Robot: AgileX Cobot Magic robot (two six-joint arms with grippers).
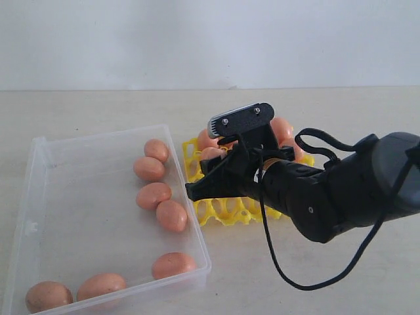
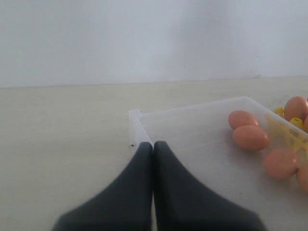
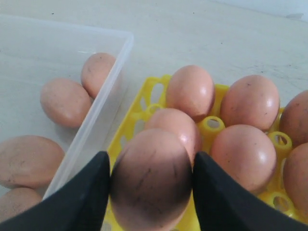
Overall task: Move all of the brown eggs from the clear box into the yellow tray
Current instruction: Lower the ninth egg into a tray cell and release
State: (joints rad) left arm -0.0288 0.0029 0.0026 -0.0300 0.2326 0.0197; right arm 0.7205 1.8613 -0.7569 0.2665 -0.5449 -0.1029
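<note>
Right end effector [image 3: 150, 166] is clamped on one brown egg [image 3: 151, 192], long axis apparently running along the fingers [image 3: 82, 192]. It hangs over the box-side edge of the yellow tray [image 1: 191, 157], so the open cups [image 1: 244, 210] look to be straight below: a drop, not a traverse. Left end effector [image 2: 153, 144] is pinched closed on nothing by a corner of the clear box [image 1: 190, 220]; seven eggs [image 1: 153, 195] lie in that box on the tabletop [image 1: 98, 108], mostly along the tray-side wall, nearer the right arm.
</note>
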